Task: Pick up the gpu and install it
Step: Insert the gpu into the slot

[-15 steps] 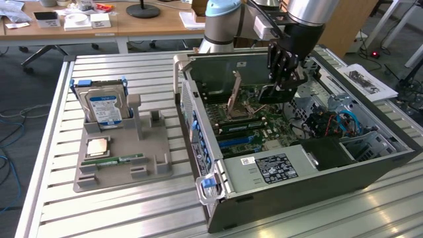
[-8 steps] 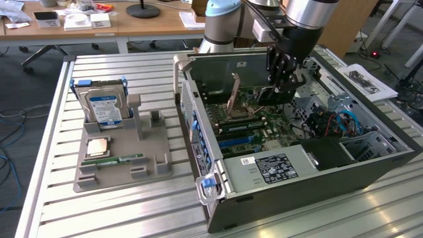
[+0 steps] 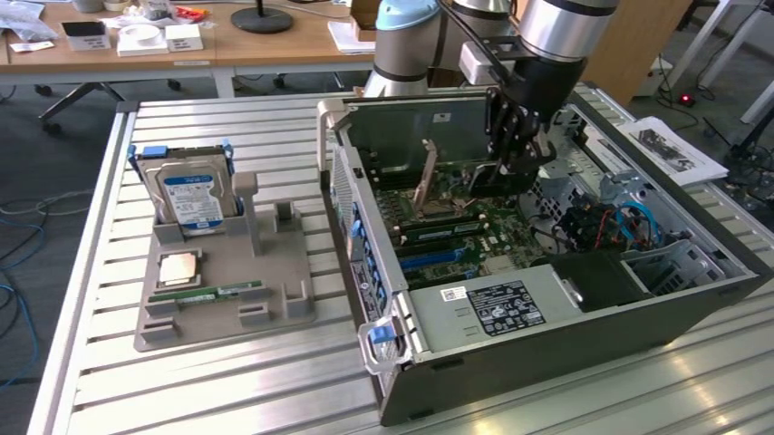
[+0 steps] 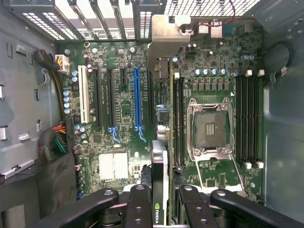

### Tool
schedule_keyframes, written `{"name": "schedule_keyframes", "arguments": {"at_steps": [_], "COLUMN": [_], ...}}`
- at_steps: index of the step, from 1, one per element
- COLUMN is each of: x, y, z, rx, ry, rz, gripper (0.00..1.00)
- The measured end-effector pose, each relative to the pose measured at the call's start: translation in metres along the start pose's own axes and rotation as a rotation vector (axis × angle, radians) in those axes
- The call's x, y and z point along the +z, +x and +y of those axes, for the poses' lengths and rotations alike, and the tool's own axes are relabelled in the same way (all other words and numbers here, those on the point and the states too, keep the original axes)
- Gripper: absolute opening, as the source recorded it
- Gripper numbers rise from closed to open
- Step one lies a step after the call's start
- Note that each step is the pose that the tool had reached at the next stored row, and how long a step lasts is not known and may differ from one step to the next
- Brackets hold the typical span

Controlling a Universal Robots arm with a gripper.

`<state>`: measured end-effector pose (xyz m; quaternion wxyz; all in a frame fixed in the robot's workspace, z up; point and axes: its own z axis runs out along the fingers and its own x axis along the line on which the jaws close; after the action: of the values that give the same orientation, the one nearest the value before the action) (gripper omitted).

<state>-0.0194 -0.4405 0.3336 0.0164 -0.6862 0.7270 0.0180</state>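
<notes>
My gripper (image 3: 517, 156) reaches down into the open computer case (image 3: 545, 304) and is shut on the gpu (image 3: 498, 181), a thin black card held on edge over the motherboard (image 3: 454, 231). In the wrist view the gpu (image 4: 159, 164) runs away from my black fingers (image 4: 140, 204), with a green logo near them and its silvery end bracket (image 4: 164, 42) by the case's rear slot openings. The card hangs between the long blue slot (image 4: 137, 95) and the empty processor socket (image 4: 209, 128). Whether its lower edge touches a slot is hidden.
A grey parts holder (image 3: 260, 249) at the exterior view's left carries a silver hard drive (image 3: 191, 195), a green memory stick (image 3: 220, 292) and a small copper-coloured chip (image 3: 179, 267). Coloured cables (image 3: 619, 225) and a power supply box (image 3: 502, 308) crowd the case. The ribbed metal table (image 3: 242, 381) surrounds both.
</notes>
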Motion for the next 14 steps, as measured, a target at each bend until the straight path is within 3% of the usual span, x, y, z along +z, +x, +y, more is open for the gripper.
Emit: {"name": "schedule_keyframes", "arguments": {"at_steps": [14], "x": [0.0132], "y": [0.001], "z": [0.0021], "rx": [0.0], "ry": [-0.0001], "rz": [0.0002], "gripper": [0.27]}}
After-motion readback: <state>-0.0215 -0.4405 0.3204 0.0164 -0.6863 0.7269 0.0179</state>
